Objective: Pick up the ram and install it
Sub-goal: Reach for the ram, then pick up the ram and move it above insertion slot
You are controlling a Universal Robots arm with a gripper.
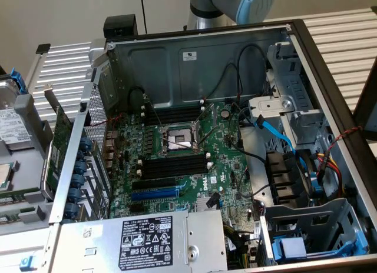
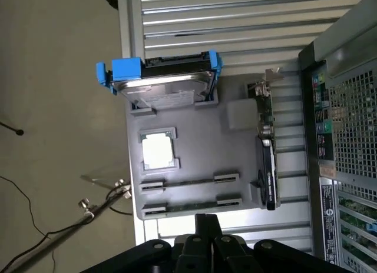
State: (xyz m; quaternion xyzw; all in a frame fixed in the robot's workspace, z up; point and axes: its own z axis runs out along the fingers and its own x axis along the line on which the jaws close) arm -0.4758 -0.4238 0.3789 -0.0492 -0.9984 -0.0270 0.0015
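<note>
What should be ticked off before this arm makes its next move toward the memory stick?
1. Ram seated in the gray tray: ok, two sticks stand on edge in their holders.
2. Gripper empty: ok, it holds nothing.
3. Jaws open for a grab: not ok, shut.
4. Memory slots on the motherboard free: ok, they look empty.
5. White slot clips swung open: cannot tell.

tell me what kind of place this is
Likely a robot workbench for computer assembly: an open PC case with its motherboard exposed, and a grey tray holding a hard drive and processor.
</note>
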